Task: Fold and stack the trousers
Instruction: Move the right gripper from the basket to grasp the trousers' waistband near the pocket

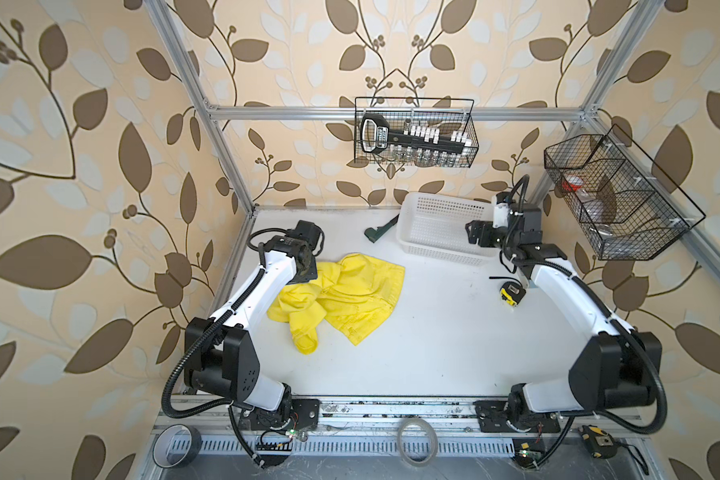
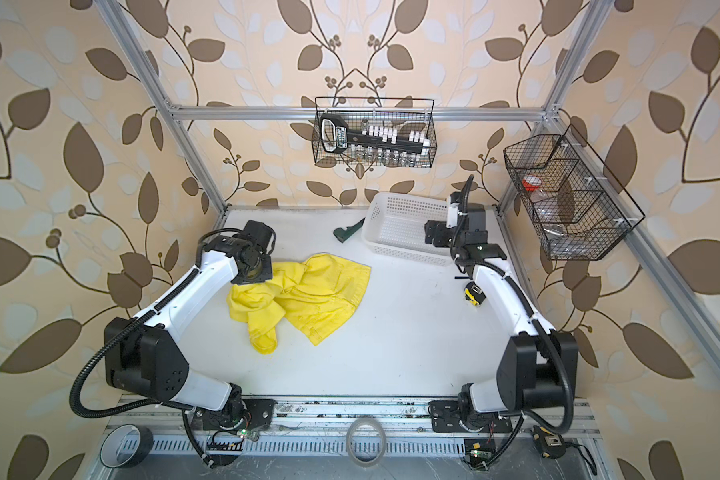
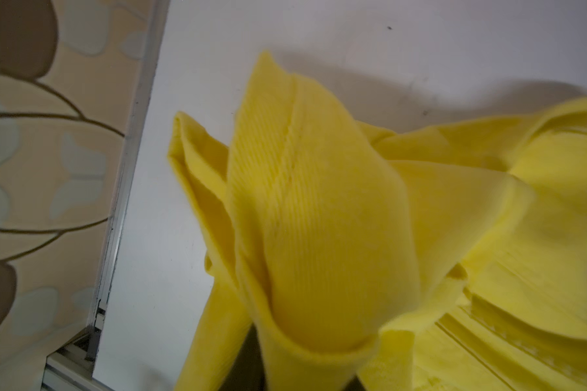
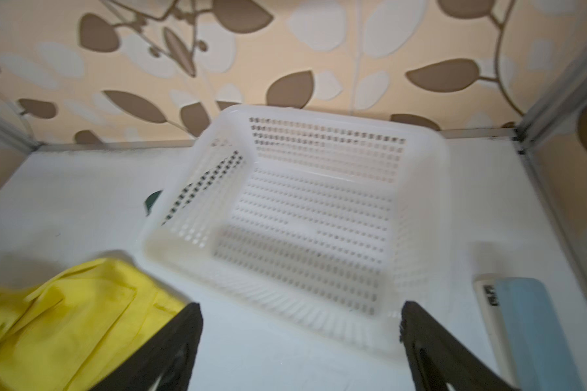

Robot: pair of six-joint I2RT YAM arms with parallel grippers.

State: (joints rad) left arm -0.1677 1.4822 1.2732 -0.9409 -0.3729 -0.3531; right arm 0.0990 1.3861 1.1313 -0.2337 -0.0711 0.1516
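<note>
Crumpled trousers [image 1: 341, 291], legs indistinct

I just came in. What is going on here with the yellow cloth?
The left gripper sits in the crumpled yellow trousers on the table, with fabric bunched over it; whether it grips them is unclear. The right gripper hangs open and empty by the white basket. Nothing is folded yet.
</note>
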